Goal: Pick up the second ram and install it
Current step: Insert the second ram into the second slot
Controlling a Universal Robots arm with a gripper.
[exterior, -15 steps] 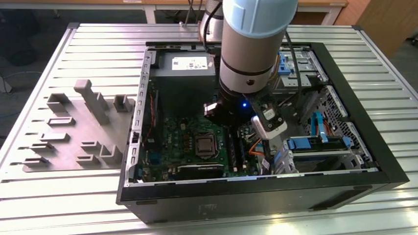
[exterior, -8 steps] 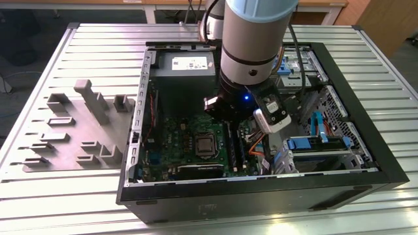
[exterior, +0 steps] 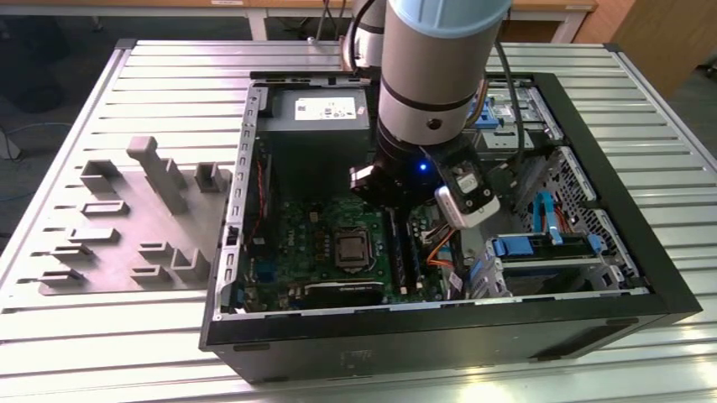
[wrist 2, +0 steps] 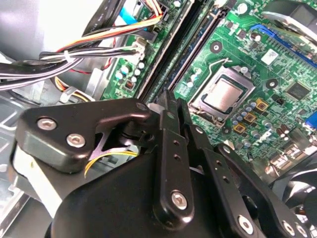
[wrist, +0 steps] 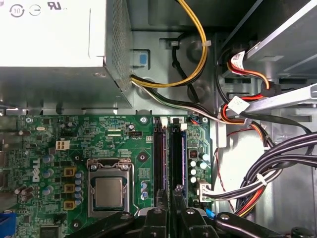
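My gripper (wrist: 169, 196) is low inside the open computer case (exterior: 627, 277), over the two long memory slots beside the processor socket (wrist: 109, 191). Its fingers (wrist 2: 167, 114) stand almost together. The second ram (wrist 2: 192, 52), a thin dark blue-green stick, runs away from the fingertips along the slot nearer the socket (wrist: 159, 158). The gripper appears shut on it. The stick stands upright in line with that slot; how deep it sits I cannot tell. In the exterior view the arm's wrist (exterior: 421, 168) covers the gripper and the slots below.
Bundles of black, yellow and red cables (wrist: 257, 173) hang close beside the slots. The power supply (exterior: 319, 113) fills the case's far end and drive bays (exterior: 549, 243) its side. A grey fixture with upright blocks (exterior: 146, 218) lies on the slatted table at the exterior view's left.
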